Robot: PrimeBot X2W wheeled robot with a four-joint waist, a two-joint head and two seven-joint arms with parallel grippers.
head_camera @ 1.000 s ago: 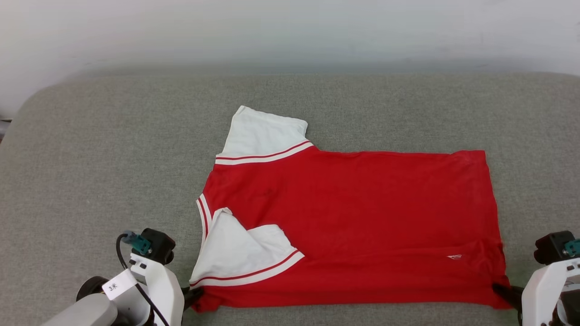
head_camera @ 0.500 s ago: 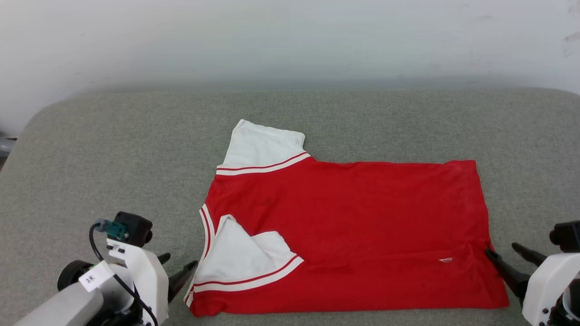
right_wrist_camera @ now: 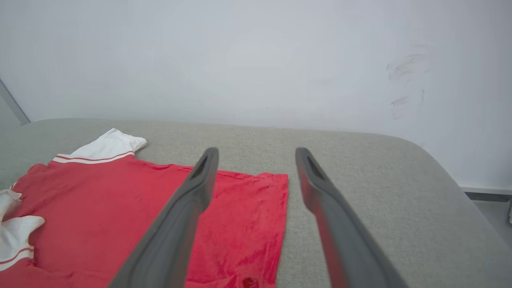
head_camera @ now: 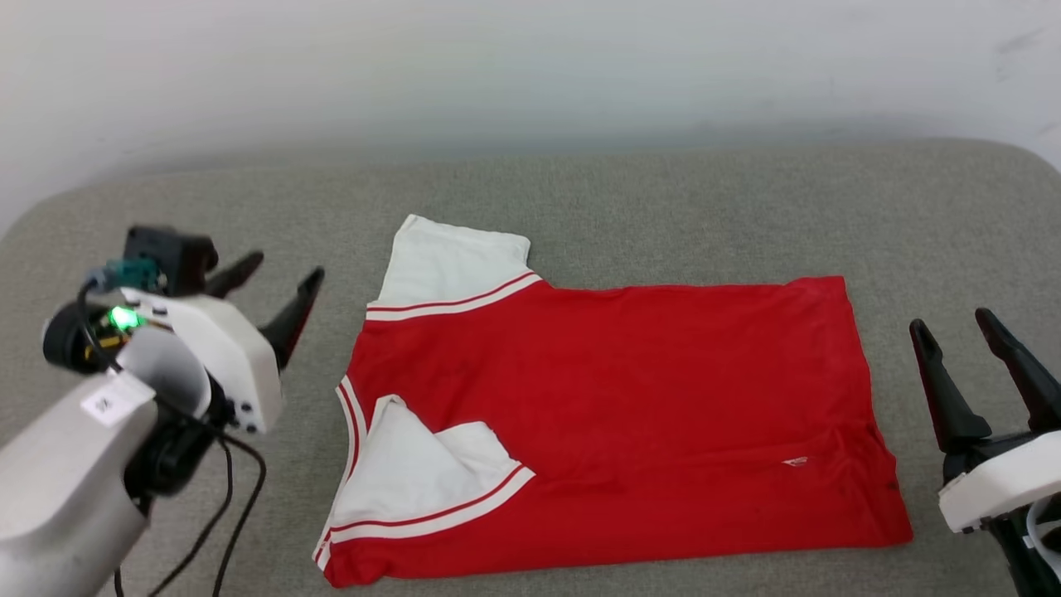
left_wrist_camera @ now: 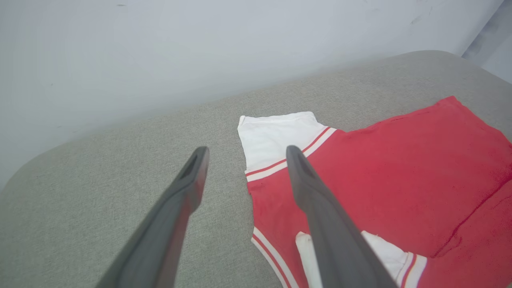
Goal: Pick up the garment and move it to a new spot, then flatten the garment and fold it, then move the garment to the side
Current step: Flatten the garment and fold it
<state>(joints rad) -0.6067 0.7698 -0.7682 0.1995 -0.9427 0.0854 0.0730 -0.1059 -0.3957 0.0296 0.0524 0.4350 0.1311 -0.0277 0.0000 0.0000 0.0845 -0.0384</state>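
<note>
The garment (head_camera: 613, 406), a red shirt with white sleeves and striped trim, lies spread flat on the grey cushion, collar end to the left. Its far sleeve (head_camera: 452, 261) lies out flat; the near sleeve (head_camera: 423, 473) is folded over the red body. My left gripper (head_camera: 282, 278) hovers open to the left of the garment, clear of the fabric. To the right of the hem my right gripper (head_camera: 953, 327) stands open, holding nothing. The left wrist view has the garment (left_wrist_camera: 380, 176) beyond the spread fingers (left_wrist_camera: 188, 188). In the right wrist view the hem (right_wrist_camera: 256, 208) lies under the fingers (right_wrist_camera: 200, 180).
The grey upholstered surface (head_camera: 663, 207) ends at a pale wall (head_camera: 530, 66) behind. Its rounded corners show at the far left (head_camera: 50, 207) and far right (head_camera: 1019, 157). A black cable (head_camera: 224, 497) hangs from my left arm.
Both grippers have let go of the garment's near corners, opened and risen away to its sides. The garment now lies released on the cushion. The head camera has shifted.
</note>
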